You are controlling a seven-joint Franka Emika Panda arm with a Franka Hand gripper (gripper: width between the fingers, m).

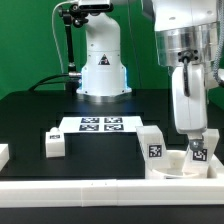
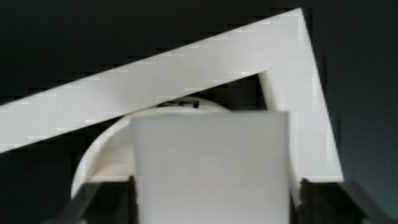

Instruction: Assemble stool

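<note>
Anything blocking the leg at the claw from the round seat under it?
Nothing visible does. The leg sits within the claw, right at the seat. A second leg stands on the exterior view's left of the seat, off that path. Whether the first leg already touches the seat is unclear.

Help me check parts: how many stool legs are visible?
3: one leg on the exterior view's left, one beside the marker board, one at the gripper over the seat. A cut-off white piece may be another.
</note>
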